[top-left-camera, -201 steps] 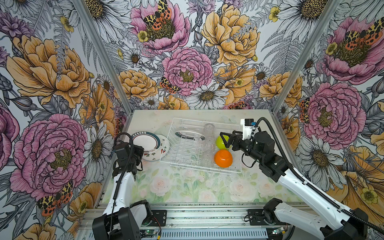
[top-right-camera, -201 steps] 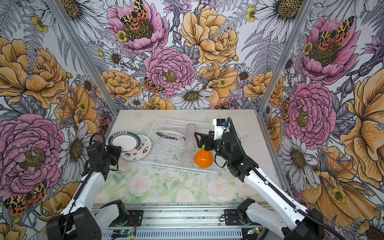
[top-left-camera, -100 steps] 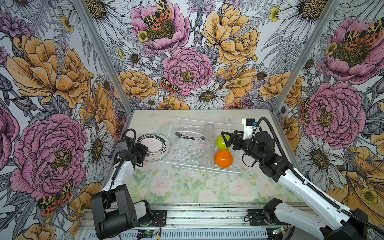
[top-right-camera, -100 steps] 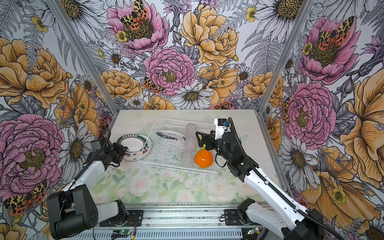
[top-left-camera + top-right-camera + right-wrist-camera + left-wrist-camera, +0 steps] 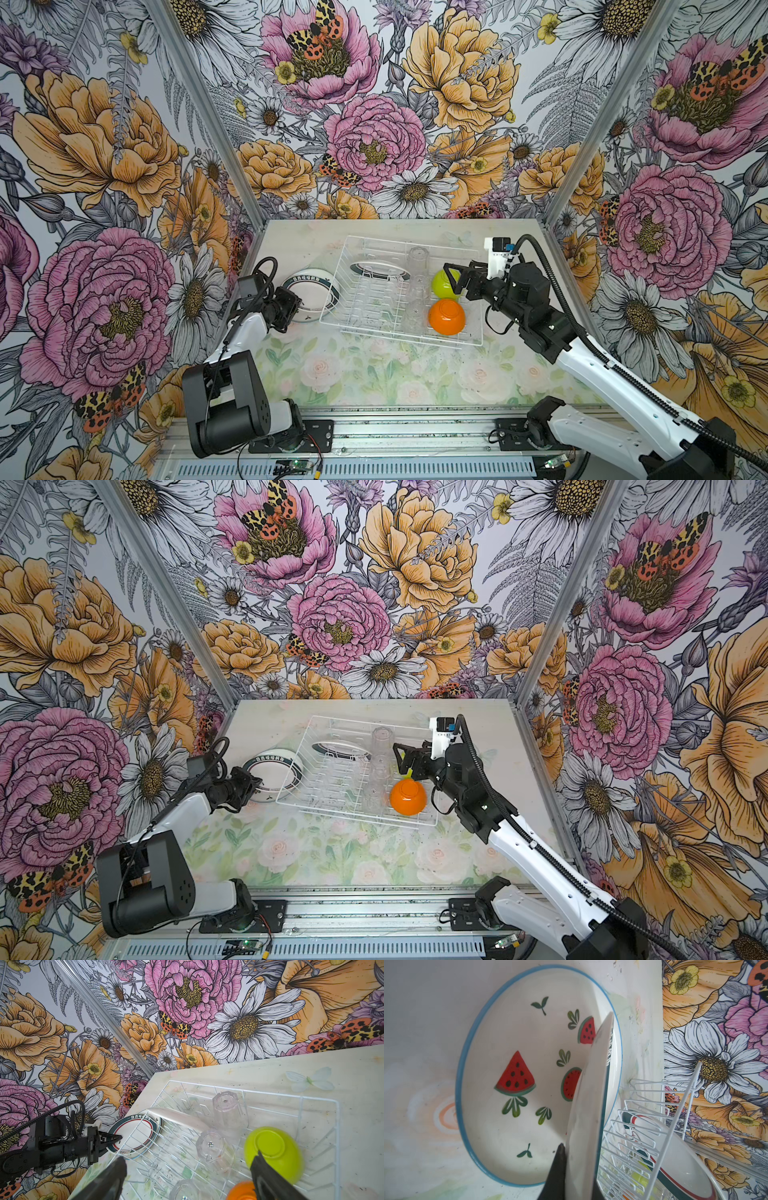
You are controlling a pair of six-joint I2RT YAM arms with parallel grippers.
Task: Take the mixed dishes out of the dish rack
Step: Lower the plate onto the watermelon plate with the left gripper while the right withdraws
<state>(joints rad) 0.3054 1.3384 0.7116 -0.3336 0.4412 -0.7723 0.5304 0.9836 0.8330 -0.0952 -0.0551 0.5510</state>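
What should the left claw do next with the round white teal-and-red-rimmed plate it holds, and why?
Probably just open the left gripper and let the teal-and-red-rimmed white plate go: it is already out of the white wire dish rack and leans, tilted, over the watermelon-print plate on the table, seemingly resting there.
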